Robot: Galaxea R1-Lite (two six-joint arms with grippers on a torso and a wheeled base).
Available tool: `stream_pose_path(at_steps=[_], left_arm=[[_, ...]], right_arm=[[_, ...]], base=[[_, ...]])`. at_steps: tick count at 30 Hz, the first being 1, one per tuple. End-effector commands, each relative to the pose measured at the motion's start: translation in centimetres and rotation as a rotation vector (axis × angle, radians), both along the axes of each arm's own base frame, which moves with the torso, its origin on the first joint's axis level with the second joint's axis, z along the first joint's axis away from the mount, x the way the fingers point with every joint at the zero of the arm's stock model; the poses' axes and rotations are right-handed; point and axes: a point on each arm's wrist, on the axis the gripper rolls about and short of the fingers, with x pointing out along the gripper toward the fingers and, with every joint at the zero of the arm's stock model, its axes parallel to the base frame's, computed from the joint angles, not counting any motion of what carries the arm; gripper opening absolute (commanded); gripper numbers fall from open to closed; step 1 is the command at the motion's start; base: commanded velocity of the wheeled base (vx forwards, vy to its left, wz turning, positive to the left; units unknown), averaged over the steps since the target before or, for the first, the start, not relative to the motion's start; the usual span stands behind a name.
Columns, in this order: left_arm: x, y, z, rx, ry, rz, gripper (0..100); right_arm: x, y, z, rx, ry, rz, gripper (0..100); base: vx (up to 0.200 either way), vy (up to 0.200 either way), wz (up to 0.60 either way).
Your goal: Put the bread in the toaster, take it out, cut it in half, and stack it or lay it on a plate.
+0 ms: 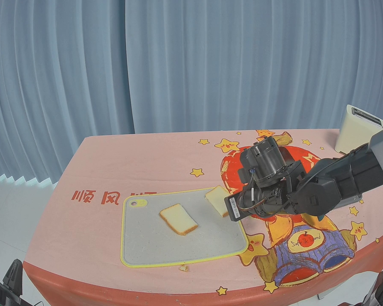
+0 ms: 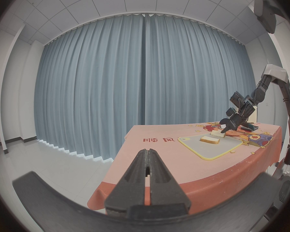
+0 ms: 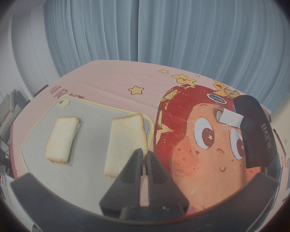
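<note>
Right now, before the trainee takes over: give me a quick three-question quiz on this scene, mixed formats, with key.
1. Multiple choice: how much bread lies on the cutting board? A) one piece B) two pieces C) three pieces
2. True or false: the toaster stands on the cutting board.
3. Fill in: the left arm's jaws and the right arm's jaws are both ____ (open or shut).
Key: 1 B, the left piece and the right piece. 2 false, it stands on the table near its far right corner, off the board. 3 shut.
</note>
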Motion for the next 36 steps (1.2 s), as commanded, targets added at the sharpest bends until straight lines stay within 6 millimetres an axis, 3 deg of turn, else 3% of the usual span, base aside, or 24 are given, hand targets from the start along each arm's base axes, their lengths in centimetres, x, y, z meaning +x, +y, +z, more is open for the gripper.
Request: stream_pose_path(at_steps=[1,19,33,36], left_arm=[[0.0,0.0,-0.5,0.0,0.001,0.001,0],[0.0,0.0,-0.5,0.0,0.001,0.001,0],[0.0,0.0,-0.5,-0.002,0.001,0.001,0],[0.0,0.0,-0.5,0.0,0.001,0.001,0]], right_arm=[[-0.8,-0.7,1.8,0.032,-0.031,-0.007,0],[-6.4,-5.0,6.8,0.18,-0.083,-0.055,0],[-9.9,-7.5,8.0,0.271,-0.089,-0.076,0],[-11.4,-8.4,8.1,0.282,-0.094,-0.062,0]], base=[[0.0,0.0,0.0],[0.0,0.0,0.0],[0.0,0.0,0.0],[0.0,0.0,0.0]])
